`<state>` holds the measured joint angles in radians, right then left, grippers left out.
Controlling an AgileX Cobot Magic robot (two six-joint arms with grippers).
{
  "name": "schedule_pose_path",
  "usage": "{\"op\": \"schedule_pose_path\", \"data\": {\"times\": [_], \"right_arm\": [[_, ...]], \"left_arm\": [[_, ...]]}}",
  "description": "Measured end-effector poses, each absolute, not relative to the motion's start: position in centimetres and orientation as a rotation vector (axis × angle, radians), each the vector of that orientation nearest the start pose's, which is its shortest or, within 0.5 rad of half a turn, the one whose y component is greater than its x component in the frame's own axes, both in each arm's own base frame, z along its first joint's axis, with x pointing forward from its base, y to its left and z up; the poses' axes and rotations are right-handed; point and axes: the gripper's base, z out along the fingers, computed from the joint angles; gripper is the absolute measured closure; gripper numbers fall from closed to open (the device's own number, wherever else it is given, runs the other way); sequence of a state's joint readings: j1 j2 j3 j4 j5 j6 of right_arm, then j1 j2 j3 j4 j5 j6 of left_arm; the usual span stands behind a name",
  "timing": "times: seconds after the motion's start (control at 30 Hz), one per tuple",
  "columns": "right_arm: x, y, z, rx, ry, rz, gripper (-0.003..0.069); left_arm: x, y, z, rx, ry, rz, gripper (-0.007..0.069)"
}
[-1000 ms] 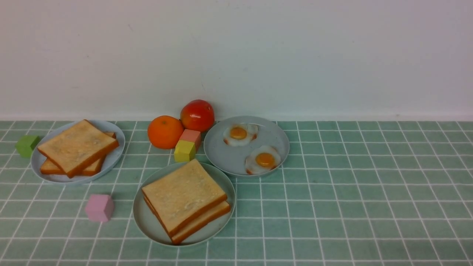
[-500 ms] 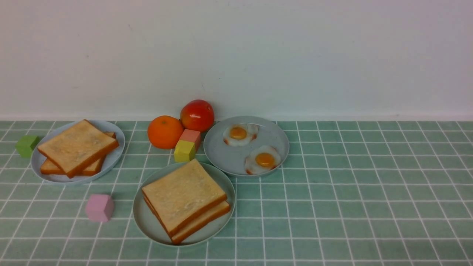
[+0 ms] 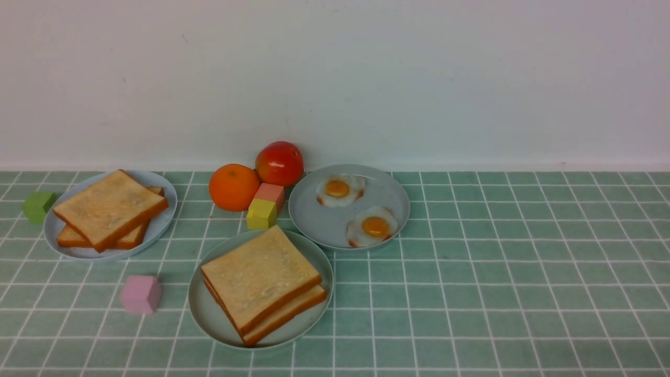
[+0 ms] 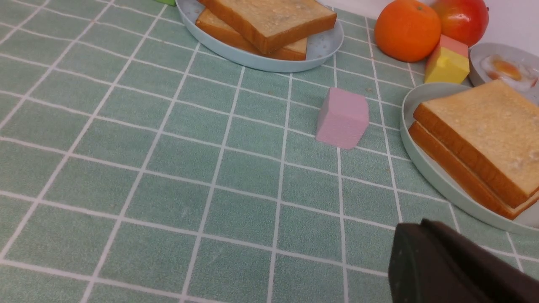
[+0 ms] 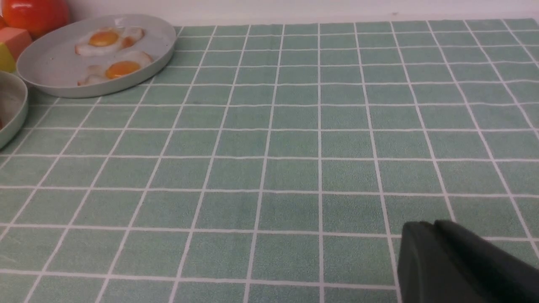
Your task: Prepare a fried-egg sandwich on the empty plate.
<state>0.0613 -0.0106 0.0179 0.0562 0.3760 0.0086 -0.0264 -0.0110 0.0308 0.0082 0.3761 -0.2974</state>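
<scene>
Hovering over the checked tablecloth (image 3: 492, 324), the left gripper (image 4: 417, 227) is pressed together while the right gripper's spread cannot be told, and two golden-brown toast slices (image 3: 261, 277) lie stacked askew on the mint-green plate (image 3: 212, 319), near the grey plate (image 3: 309, 214) bearing two fried eggs (image 3: 376, 227).

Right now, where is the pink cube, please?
In the front view, the pink cube sits on the left side, between the blue plate and the green plate.
</scene>
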Motion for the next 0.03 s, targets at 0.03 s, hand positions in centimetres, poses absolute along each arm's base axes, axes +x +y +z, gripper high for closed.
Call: {"op": "schedule_pose_path", "data": {"times": [0.03], "right_arm": [[5.22,0.51,17.4,-0.015,1.868,0.104,0.0613]], "left_arm": [[5.26,-0.11,16.96,-0.25,1.868,-0.214,0.0637]]}}
